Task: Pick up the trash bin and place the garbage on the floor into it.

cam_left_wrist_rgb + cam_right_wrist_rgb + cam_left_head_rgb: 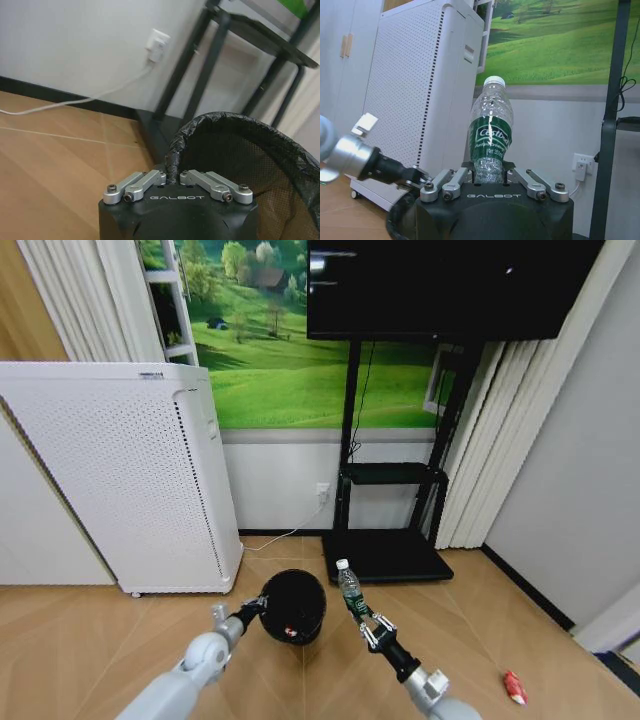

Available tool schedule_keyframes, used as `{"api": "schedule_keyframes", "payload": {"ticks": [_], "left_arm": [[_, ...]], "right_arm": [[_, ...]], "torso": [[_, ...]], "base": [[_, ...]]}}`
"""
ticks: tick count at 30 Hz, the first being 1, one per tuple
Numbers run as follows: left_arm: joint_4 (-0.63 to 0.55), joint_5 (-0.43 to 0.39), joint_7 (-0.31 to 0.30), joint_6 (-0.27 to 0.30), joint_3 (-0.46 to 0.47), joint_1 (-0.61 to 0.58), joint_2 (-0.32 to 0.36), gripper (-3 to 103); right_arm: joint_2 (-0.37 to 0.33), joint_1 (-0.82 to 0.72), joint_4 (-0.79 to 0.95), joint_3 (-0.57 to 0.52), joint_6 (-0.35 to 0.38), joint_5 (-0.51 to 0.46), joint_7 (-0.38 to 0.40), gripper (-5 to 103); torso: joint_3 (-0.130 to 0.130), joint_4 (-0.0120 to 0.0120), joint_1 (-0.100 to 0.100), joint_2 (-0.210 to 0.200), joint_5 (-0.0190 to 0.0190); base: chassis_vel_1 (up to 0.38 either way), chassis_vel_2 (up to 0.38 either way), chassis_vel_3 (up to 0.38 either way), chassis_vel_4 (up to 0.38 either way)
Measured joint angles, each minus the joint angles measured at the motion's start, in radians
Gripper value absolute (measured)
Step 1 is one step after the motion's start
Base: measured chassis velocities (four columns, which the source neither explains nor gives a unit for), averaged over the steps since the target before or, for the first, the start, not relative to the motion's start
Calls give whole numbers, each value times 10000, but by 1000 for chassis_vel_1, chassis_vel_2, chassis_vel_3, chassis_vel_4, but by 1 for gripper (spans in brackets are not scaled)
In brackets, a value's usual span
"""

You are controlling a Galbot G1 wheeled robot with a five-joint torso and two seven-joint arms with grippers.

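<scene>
My left gripper (258, 606) is shut on the rim of the trash bin (293, 605), a small black round basket with a black liner, held off the floor. In the left wrist view that rim (172, 155) is pinched between the jaws of the left gripper (172, 176). A red-and-white scrap (290, 631) lies inside the bin. My right gripper (366, 627) is shut on the base of a clear green-labelled bottle (349, 589), held upright just right of the bin. In the right wrist view the bottle (490, 137) stands in the right gripper (488, 172). A red wrapper (515, 687) lies on the floor at the right.
A tall white perforated appliance (130, 475) stands at the left. A black TV stand (385, 540) with a low base plate is behind the bin, and a white cable (285, 536) runs along the floor to a wall socket. Bare wooden floor lies around both arms.
</scene>
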State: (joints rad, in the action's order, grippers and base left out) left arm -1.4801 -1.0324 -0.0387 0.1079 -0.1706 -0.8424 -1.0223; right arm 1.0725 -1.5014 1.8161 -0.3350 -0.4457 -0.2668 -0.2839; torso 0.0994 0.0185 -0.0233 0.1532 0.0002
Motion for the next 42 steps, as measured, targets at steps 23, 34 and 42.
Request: {"api": "schedule_keyframes", "payload": {"ticks": [23, 34, 42], "left_arm": [[108, 321, 30, -39, -2253, 965, -753, 6], [-200, 313, -3, -28, -1641, 465, -608, 6], [-457, 197, -305, -22, -334, -518, -586, 6]], "right_arm": [[482, 83, -799, 64, -249, 558, -215, 36], [577, 53, -531, 59, -288, 533, 34, 74], [716, 51, 97, -127, -306, -285, 1085, 98]], "torso": [[-1, -2, 0, 0, 0], [-2, -1, 0, 0, -3], [-2, 0, 0, 0, -4]], "base": [[0, 0, 0, 0], [0, 0, 0, 0], [0, 0, 0, 0]]}}
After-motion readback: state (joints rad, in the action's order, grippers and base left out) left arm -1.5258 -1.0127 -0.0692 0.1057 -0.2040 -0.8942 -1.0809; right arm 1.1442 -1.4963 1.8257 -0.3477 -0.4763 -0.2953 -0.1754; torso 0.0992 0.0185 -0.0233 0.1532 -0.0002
